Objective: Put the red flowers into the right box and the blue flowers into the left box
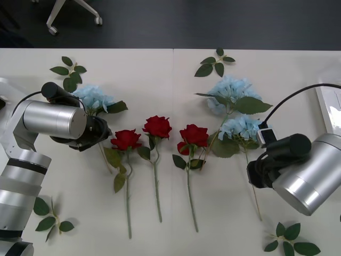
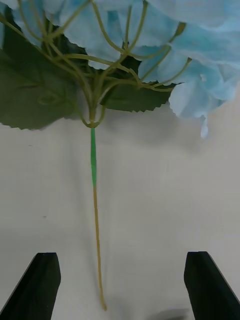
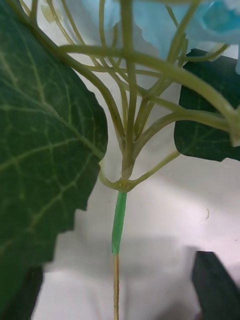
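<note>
From my station I see the wide white table carrying everything. At its right edge only a corner of the shallow white raised-rim right box shows, and I cannot tell what, if anything, lies in it. Three artificial red flowers, roses with deep red blooms on long thin green stems, lie side by side in the middle of the table, blooms away from me. The pale sky-blue fluffy blue flowers lie in two clusters right of the roses, and a third cluster lies on the left, just beyond my left arm. Bloomless green leaf sprigs lie scattered near the table's corners. My right gripper hangs high over the nearer right-hand cluster's stem, black fingers spread apart with the thin stem between them, untouched. My left gripper sits close over the left cluster's stem, fingers likewise apart on either side of it.
</note>
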You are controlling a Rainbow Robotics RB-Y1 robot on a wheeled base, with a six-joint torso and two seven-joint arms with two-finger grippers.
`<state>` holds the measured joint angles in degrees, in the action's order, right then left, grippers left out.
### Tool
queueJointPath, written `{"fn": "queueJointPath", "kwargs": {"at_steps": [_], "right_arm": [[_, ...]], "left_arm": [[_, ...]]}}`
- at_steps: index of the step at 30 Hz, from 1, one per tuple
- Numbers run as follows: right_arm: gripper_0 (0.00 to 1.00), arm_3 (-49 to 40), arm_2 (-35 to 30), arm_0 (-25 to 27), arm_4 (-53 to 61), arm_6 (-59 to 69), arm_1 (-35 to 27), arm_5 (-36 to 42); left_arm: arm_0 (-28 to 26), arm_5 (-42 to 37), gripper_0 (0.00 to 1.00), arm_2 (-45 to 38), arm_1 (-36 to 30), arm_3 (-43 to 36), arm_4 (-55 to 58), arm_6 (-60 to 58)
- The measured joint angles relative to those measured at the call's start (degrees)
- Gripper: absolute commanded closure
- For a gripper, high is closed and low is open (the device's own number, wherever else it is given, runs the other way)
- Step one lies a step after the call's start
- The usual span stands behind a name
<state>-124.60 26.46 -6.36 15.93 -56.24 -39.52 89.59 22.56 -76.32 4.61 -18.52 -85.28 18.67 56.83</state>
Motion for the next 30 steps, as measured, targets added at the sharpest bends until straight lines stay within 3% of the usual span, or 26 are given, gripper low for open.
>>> {"fn": "queueJointPath", "kwargs": {"at_steps": [2,16,22,30], "right_arm": [[0.27,2.1,0.1,0.0,-0.9,-0.1,0.8,-1.6],[0.27,13.2,0.1,-0.1,-3.5,-4.0,2.6,-13.2],[0.27,17.5,2.1,-2.6,-3.4,-4.7,2.6,-14.9],[0.27,18.1,3.0,-4.9,-0.4,-4.8,2.6,-14.6]], "left_arm": [[0.0,0.0,0.99,0.0,0.0,0.0,0.0,0.0],[0.0,0.0,1.0,0.0,0.0,0.2,0.0,0.0],[0.0,-1.2,1.0,0.0,0.0,-0.3,0.0,0.0],[-1.9,-7.7,1.0,0.0,-1.4,-11.1,0.6,0.0]]}}
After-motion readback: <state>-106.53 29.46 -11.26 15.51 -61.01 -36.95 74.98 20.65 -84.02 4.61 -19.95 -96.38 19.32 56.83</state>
